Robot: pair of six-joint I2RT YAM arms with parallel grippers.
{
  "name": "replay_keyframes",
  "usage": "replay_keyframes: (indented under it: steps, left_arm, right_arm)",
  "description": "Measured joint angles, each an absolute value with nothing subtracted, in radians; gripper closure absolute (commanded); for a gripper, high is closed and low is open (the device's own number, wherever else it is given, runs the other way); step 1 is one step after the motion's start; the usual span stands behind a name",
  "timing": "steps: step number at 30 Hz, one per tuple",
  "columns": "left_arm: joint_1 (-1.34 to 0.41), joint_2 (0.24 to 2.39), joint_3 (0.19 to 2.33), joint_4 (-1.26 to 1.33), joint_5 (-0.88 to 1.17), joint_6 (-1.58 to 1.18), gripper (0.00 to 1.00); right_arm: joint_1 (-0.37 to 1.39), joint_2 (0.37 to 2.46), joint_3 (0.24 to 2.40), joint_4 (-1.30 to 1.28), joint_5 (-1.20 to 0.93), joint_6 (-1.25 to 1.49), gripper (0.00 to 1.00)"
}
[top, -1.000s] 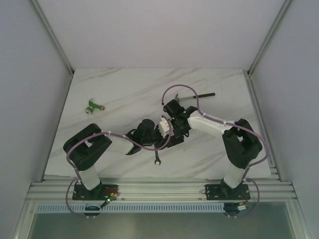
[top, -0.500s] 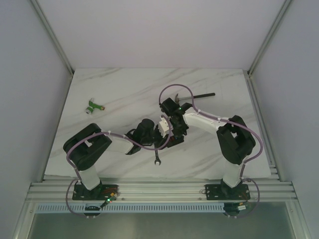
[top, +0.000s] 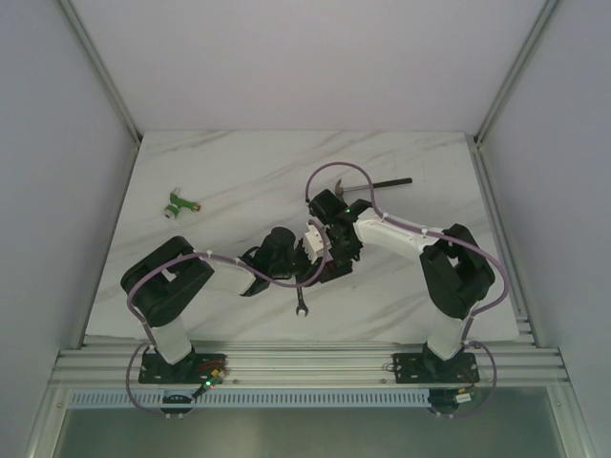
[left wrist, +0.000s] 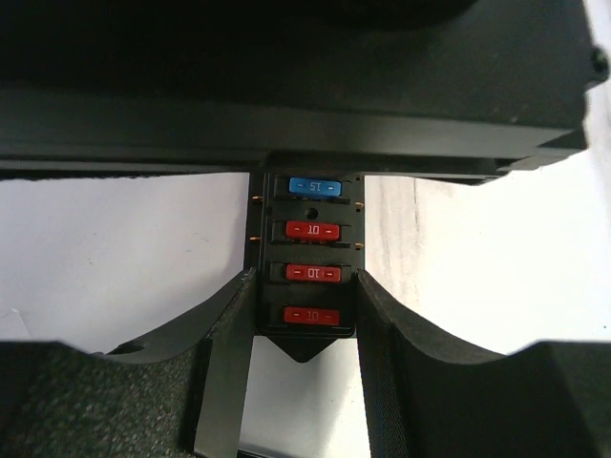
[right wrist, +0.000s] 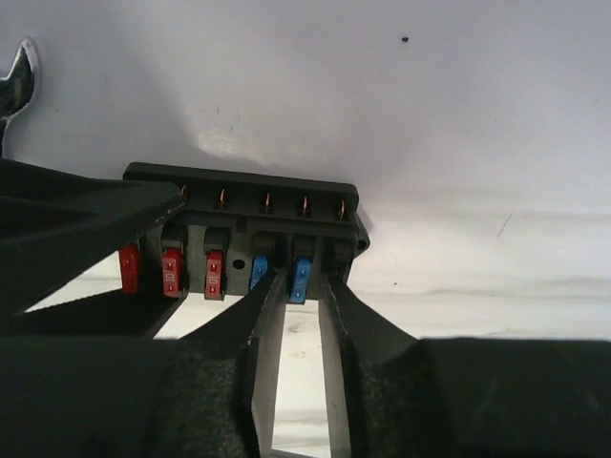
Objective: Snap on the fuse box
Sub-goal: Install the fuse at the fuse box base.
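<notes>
Holding a small black rectangular plastic fuse box (left wrist: 310, 205) by its sides, our left gripper (left wrist: 305, 279) braces it midway across the white marbled table (top: 239, 181). Our right gripper (right wrist: 301, 286), fingers narrowly parted, flanks a blue fuse (right wrist: 300, 272) at one end; we cannot tell if it pinches. We would press straight in, box level.

A white, grey-veined marble-patterned tabletop (top: 239, 162) sits inside plain pale walls (top: 305, 57) — back, left and right. Slim metal struts (top: 100, 67) run up the corners, and a ribbed aluminium rail (top: 305, 363) edges the near side; the light is soft and even.
</notes>
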State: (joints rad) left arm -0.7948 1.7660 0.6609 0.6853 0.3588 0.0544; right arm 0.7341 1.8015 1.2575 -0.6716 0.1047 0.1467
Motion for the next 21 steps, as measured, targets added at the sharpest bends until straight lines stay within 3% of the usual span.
replay_keyframes:
  steps: [4,21]
  left_arm:
    - [-0.795,1.765,0.661,0.685,0.361,0.054,0.59]
    - [-0.794,1.765,0.662,0.684,0.362,0.057,0.59]
  right_arm:
    - [0.730,1.774,1.255,-0.694,0.102,0.161,0.67]
    - [0.685,1.737,1.256,-0.685,0.048,0.214,0.81]
